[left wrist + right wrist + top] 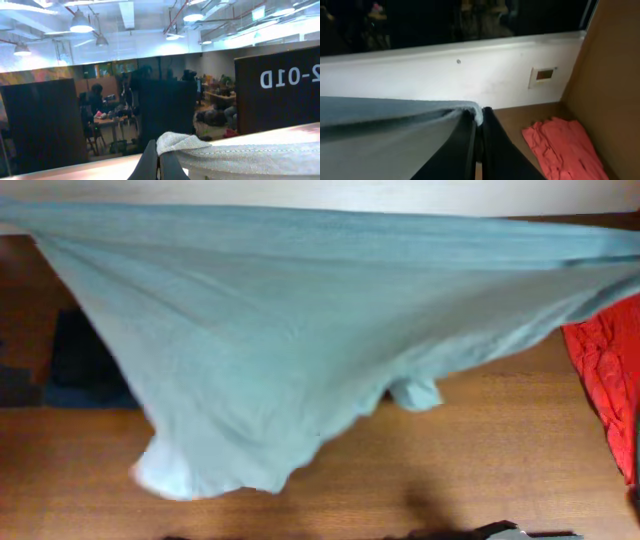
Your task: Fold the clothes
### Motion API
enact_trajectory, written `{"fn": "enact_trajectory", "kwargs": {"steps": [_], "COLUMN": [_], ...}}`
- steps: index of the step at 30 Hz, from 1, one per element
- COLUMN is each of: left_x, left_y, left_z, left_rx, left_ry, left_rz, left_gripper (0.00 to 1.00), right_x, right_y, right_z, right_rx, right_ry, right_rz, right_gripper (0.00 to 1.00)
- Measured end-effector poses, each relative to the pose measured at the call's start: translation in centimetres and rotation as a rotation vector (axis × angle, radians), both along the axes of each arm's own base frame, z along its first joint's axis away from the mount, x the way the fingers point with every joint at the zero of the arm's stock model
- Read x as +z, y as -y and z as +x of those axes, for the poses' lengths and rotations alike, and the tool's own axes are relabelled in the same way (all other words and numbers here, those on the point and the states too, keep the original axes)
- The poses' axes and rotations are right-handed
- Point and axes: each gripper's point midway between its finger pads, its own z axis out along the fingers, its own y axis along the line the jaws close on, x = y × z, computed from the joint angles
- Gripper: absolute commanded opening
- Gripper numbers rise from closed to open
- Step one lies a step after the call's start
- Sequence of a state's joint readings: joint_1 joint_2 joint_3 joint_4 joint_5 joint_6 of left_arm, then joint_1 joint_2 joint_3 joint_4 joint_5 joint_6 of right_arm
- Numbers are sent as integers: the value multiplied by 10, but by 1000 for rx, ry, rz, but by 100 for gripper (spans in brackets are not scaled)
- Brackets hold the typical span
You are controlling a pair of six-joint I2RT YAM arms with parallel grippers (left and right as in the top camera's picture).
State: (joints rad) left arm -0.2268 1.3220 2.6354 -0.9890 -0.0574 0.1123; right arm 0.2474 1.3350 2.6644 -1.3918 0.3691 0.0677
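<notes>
A large pale grey-blue T-shirt (300, 350) hangs stretched across the overhead view, its top edge taut from left to right and its body drooping toward the table (480, 470). Neither gripper shows in the overhead view. In the left wrist view my left gripper (158, 146) is shut on a bunched corner of the shirt (240, 155). My right gripper (478, 119) is shut on the shirt's other end (395, 120). A red garment (605, 380) lies at the table's right edge. A dark navy garment (85, 365) lies at the left, partly hidden behind the shirt.
The wooden table shows below the hanging shirt. A dark object (500, 532) pokes in at the front edge. The red garment (565, 150) lies in the table's corner by a brown side wall (610, 75).
</notes>
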Motion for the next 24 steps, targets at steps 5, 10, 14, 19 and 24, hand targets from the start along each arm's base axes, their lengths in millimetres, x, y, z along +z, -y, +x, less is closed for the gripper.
{"fn": "enact_trajectory", "kwargs": {"steps": [5,10,14,19,24], "left_x": [1,-17,-53,-171,-322], "left_y": [-3,-11,-6,18,48], "left_z": [1,41,117,269,382], "left_rx": [15,110,184,243,207], "left_ry": [3,-91,-233,-540,-794], "left_rz": [-6,-12,14,111,196], "left_gripper": [1,1,1,1,1], "right_x": [9,-1,-29,-119,-247], "right_y": [-1,-4,-8,-24,-9], "right_z": [-21,-12,27,151,272], "right_rx": [37,43,10,-61,-142], "right_ry": [47,1,-128,-448,-728], "right_rz": [12,2,-32,-122,-157], "right_gripper": [4,5,5,5,6]}}
